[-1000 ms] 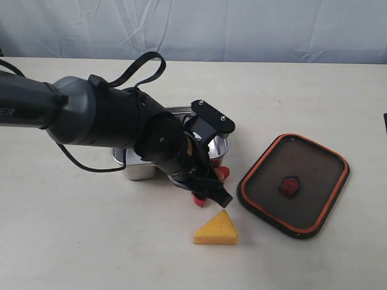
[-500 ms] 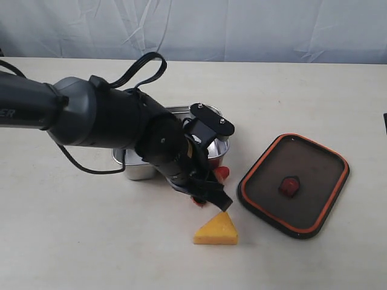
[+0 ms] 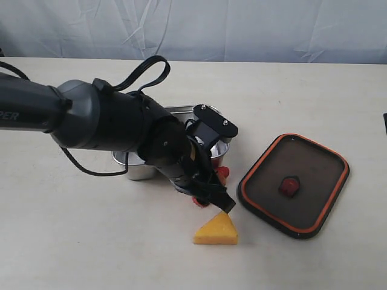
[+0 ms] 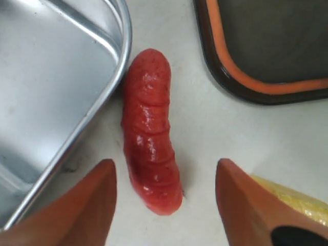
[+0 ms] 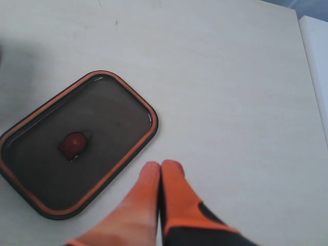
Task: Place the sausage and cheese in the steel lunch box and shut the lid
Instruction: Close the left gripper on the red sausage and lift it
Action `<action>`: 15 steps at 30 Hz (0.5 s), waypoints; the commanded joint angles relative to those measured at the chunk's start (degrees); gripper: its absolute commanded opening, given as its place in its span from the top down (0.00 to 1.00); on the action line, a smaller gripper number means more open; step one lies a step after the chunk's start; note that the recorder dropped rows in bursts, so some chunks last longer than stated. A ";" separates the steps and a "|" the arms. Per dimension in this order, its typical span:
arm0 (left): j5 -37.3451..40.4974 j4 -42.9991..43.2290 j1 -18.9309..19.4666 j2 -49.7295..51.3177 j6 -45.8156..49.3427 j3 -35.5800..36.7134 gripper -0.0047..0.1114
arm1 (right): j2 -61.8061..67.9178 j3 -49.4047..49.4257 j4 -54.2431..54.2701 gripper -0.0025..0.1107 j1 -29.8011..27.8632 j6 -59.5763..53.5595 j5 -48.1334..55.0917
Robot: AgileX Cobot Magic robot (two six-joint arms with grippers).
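The red sausage (image 4: pixel 151 133) lies on the table right beside the steel lunch box's rim (image 4: pixel 123 61). My left gripper (image 4: pixel 165 168) is open, one finger (image 4: pixel 87 205) on each side of the sausage's near end, not touching it. In the exterior view the arm hides most of the sausage (image 3: pixel 222 173) and part of the lunch box (image 3: pixel 136 170). The yellow cheese wedge (image 3: pixel 216 231) lies just in front of the left gripper (image 3: pixel 208 186). The dark lid (image 3: pixel 294 184) with its orange rim lies flat to the right. My right gripper (image 5: pixel 161 166) is shut and empty, hovering beside the lid (image 5: pixel 113 123).
The lid's red valve tab (image 5: pixel 74 144) faces up. A corner of the cheese (image 4: pixel 292 197) and the lid's edge (image 4: pixel 266 46) sit close to the left gripper's outer finger. A white cloth backdrop (image 3: pixel 242 30) hangs behind the table.
The left arm has edged slightly down and toward the cheese over the sausage. Sausage, cheese, box and lid have not moved.
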 commanded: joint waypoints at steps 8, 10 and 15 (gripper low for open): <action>-1.03 -0.24 -0.53 3.50 -0.24 -0.25 0.49 | -0.35 -0.19 0.23 0.98 -0.03 -0.05 0.40; -1.99 -0.02 -0.53 3.50 -0.24 -0.25 0.49 | -0.35 -0.19 0.36 0.98 -0.03 -0.19 0.40; -6.40 -0.75 -0.42 3.76 -0.24 -0.25 0.49 | -0.35 -0.19 0.36 0.98 -0.03 -0.19 0.40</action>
